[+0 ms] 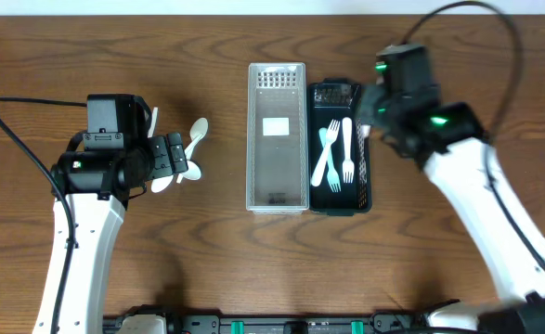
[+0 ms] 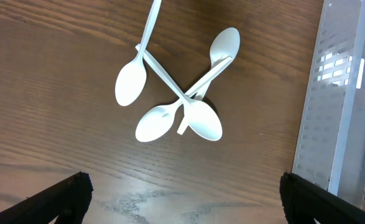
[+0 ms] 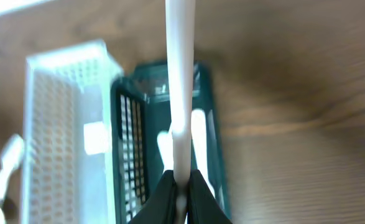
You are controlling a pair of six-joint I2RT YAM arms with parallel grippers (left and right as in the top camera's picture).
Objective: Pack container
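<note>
The left gripper [image 2: 183, 183] is held low with its fingers [image 2: 64, 199] spread wide apart. The right gripper [image 3: 181, 183] is pinched tight on a white utensil handle [image 3: 180, 87], its arm angled inward.

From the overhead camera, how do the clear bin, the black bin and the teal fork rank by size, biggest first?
1. the clear bin, the longest of the three.
2. the black bin, which looks nearly as big. Its top end is partly hidden, so the gap between these two is unsure.
3. the teal fork, far smaller than either bin.
</note>
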